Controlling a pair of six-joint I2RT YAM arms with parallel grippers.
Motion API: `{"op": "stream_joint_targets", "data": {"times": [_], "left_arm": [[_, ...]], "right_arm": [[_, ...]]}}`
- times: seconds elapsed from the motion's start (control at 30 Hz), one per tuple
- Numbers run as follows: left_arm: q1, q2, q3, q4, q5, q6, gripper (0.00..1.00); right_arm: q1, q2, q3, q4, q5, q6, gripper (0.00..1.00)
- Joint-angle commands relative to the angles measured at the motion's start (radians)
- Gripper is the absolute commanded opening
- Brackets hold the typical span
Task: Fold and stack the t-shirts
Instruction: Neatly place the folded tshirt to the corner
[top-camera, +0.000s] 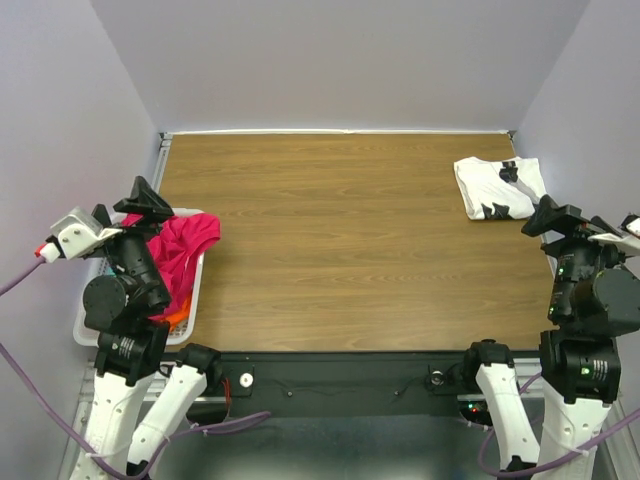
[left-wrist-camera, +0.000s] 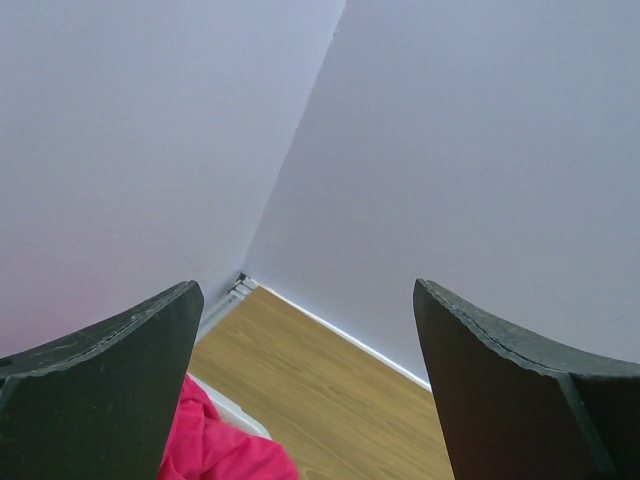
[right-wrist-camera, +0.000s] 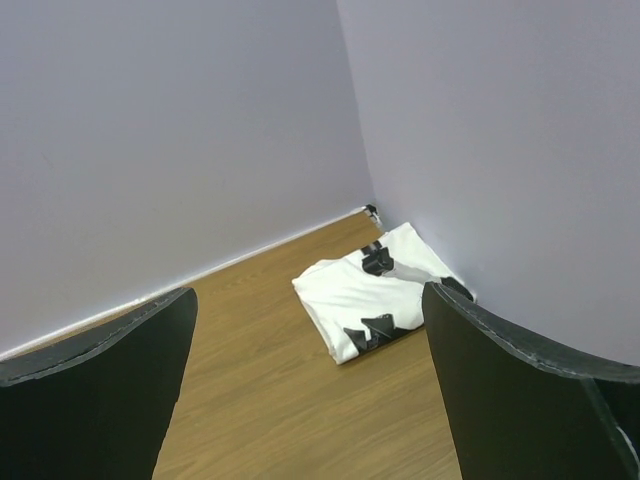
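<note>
Folding was partly done: white t-shirt (top-camera: 497, 187) lay folded beyond the open, empty right fingers (right-wrist-camera: 90, 400); magenta t-shirt (top-camera: 180, 250) waited in basket (top-camera: 84, 322) beneath open left fingers (left-wrist-camera: 100, 400).

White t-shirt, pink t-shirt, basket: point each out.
white t-shirt (top-camera: 497, 187), top external view, centre of the folded cloth.
pink t-shirt (top-camera: 182, 245), top external view, cloth heaped in the basket.
basket (top-camera: 195, 295), top external view, right wall.

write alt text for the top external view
A folded white t-shirt with black marks lies at the far right of the wooden table; a magenta-pink t-shirt spills from a white basket at the near left. The left fingers hang above the basket, the right fingers near the white t-shirt.
</note>
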Motion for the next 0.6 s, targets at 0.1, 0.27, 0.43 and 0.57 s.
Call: {"op": "stream_joint_targets", "data": {"times": [0.1,0.27,0.43,0.57], "left_arm": [[0.0,0.043,-0.037,0.068,0.045,-0.091,0.99],[0.0,0.056,-0.066,0.047,0.079,-0.143,0.99],[0.001,0.079,-0.067,0.045,0.11,-0.169,0.99],[0.0,0.09,-0.072,0.042,0.127,-0.2,0.99]], "right_arm": [[0.003,0.024,-0.01,0.051,-0.057,0.006,1.0],[0.005,0.044,-0.013,0.06,-0.073,0.015,1.0],[0.003,0.053,-0.016,0.071,-0.081,0.019,1.0],[0.003,0.059,-0.015,0.074,-0.096,0.022,1.0]]}}
